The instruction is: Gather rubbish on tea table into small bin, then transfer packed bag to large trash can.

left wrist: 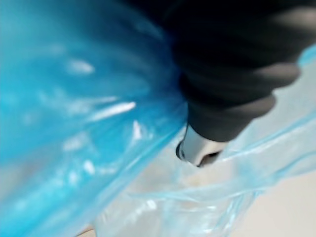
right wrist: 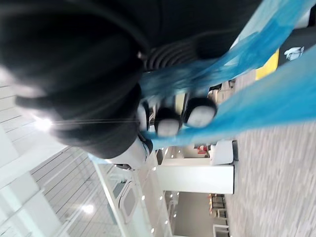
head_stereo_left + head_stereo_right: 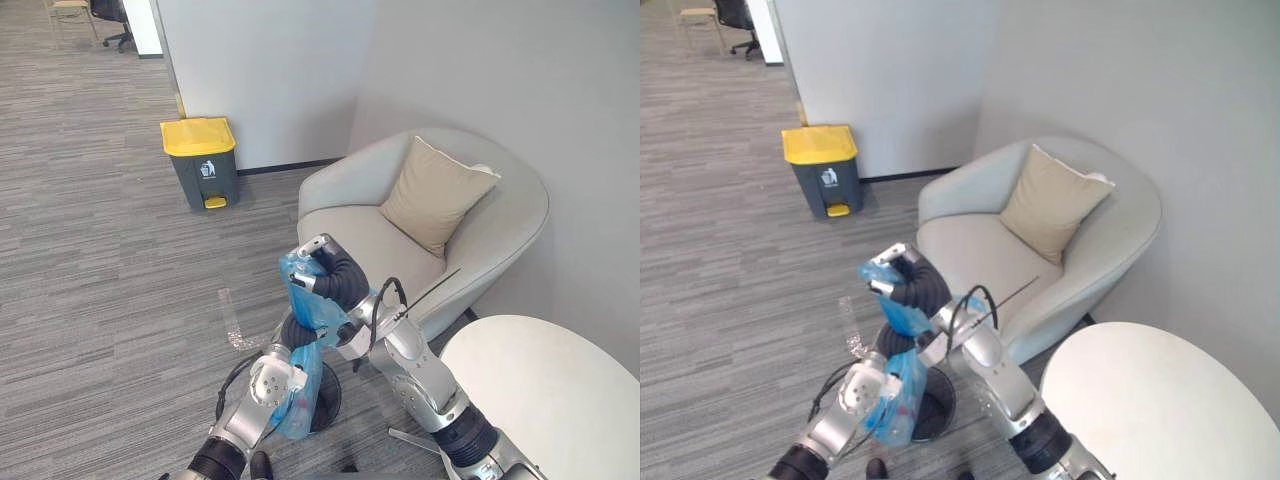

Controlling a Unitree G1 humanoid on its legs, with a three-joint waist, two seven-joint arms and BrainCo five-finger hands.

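Bag: the blue plastic bag is off the floor, held between both hands above the small black bin, which stands on the floor just off the edge of the round white worktop.

Right hand: uppermost, at the bag's gathered neck. Its fingers are only partly bent round the film.

Left hand: directly below the right, against the bag's middle. Bag film covers it, so its grip cannot be told.

Handling, as judged: thin, soft and slippery film. The load hangs in the lower part and looks light, a little coloured rubbish showing through. The film could tear or slide if taken by a single layer. The bunched neck is the sound place to hold, with the sagging bottom supported.

Destination: the large trash can, yellow lid closed, stands on the floor against the far wall, well apart.
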